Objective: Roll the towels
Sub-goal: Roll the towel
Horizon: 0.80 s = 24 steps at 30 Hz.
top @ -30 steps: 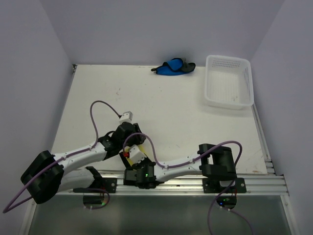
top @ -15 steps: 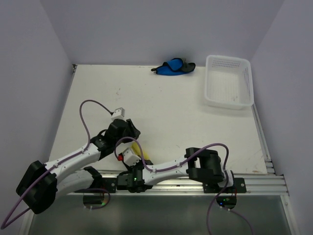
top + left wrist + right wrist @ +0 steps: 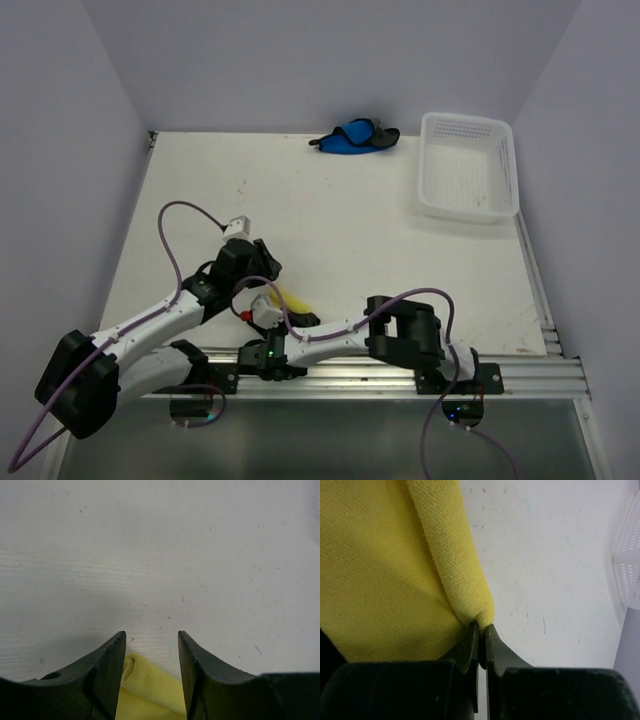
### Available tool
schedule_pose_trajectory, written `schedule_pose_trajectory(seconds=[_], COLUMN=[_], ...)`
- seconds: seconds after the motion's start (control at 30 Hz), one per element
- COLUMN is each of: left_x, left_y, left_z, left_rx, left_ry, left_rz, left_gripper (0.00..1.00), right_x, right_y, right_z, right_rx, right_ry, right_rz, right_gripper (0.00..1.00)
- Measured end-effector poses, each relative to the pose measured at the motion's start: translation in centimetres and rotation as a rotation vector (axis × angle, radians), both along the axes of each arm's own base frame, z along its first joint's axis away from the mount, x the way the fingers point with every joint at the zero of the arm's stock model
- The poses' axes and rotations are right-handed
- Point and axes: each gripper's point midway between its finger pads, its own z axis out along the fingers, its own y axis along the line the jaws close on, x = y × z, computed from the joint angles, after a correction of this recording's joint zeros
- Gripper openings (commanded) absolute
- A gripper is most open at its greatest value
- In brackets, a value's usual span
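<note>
bright yellow soft towel (image 3: 291, 300), partly rolled, lies on the white surface (image 3: 400, 240) by the arms. right claw (image 3: 481, 628) clamps its fold; left claw (image 3: 151, 641) stands apart over its edge. bright blue towel (image 3: 352, 136), bunched at the far edge, looks not yet rolled.

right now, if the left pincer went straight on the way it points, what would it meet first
Probably bare table; the left pincer has only the yellow towel between its fingers, nothing ahead, though depth is unclear.

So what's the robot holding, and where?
The right gripper pinches the yellow towel by the end of its folded edge. The left gripper's hold is unclear.
</note>
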Motion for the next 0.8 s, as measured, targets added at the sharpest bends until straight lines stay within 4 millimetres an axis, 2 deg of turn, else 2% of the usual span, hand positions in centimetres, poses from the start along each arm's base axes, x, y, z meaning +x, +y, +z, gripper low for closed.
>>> schedule_pose_trajectory(seconds=[0.13, 0.3, 0.47, 0.67, 0.8], left_x=[0.6, 1.3, 1.1, 0.3, -0.7], left_y=[0.0, -0.8, -1.4, -2.8, -3.6], left_z=[0.4, 1.5, 1.9, 3.4, 2.6], left_rx=[0.006, -0.007, -0.032, -0.135, -0.198], left_ry=[-0.006, -0.020, -0.020, -0.041, -0.019], left_rz=[-0.005, -0.032, -0.058, -0.106, -0.145], left_gripper=[0.50, 0.50, 0.50, 0.50, 0.49], right_x=[1.1, 1.4, 1.5, 1.6, 1.6], right_y=[0.6, 1.0, 0.1, -1.4, -1.8], right_z=[0.2, 0.2, -0.7, -1.5, -1.6], right_rx=[-0.018, -0.062, -0.152, -0.273, -0.293], right_ry=[-0.038, -0.054, -0.040, -0.023, -0.016], right_rz=[-0.003, 0.025, 0.074, 0.137, 0.162], right_gripper=[0.00, 0.00, 0.00, 0.00, 0.00])
